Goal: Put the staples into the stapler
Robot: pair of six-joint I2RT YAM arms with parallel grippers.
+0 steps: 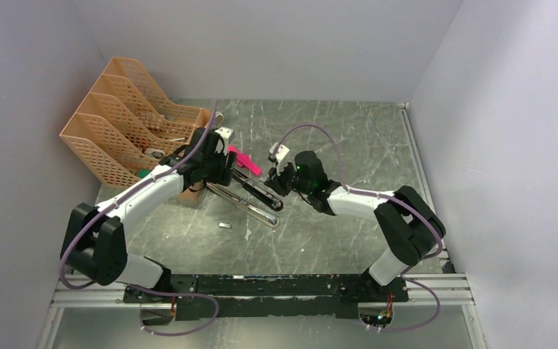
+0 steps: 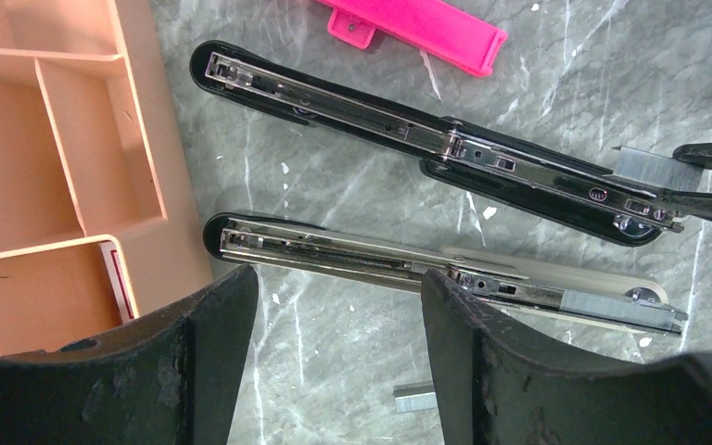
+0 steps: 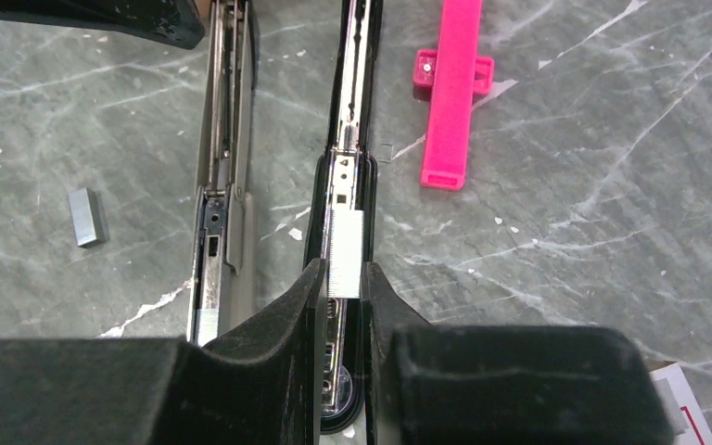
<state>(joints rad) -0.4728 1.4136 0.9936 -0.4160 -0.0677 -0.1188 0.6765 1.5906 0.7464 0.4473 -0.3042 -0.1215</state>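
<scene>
The black stapler (image 2: 408, 120) lies open on the table with its silver rail up; it also shows in the top view (image 1: 259, 191) and the right wrist view (image 3: 352, 111). My right gripper (image 3: 343, 273) is shut on a silvery strip of staples (image 3: 345, 250) and holds it right over the near end of the rail. The strip also shows in the left wrist view (image 2: 654, 171). My left gripper (image 2: 338, 278) is open and empty, well above the table near the stapler's other end (image 1: 221, 171).
A slim cream-and-silver stick (image 2: 380, 264) lies parallel beside the stapler, staples at its end. A pink plastic piece (image 3: 452, 93) lies on the stapler's far side. A loose staple strip (image 3: 86, 216) lies on the table. An orange file rack (image 1: 134, 123) stands at left. A white box corner (image 3: 681, 399) shows.
</scene>
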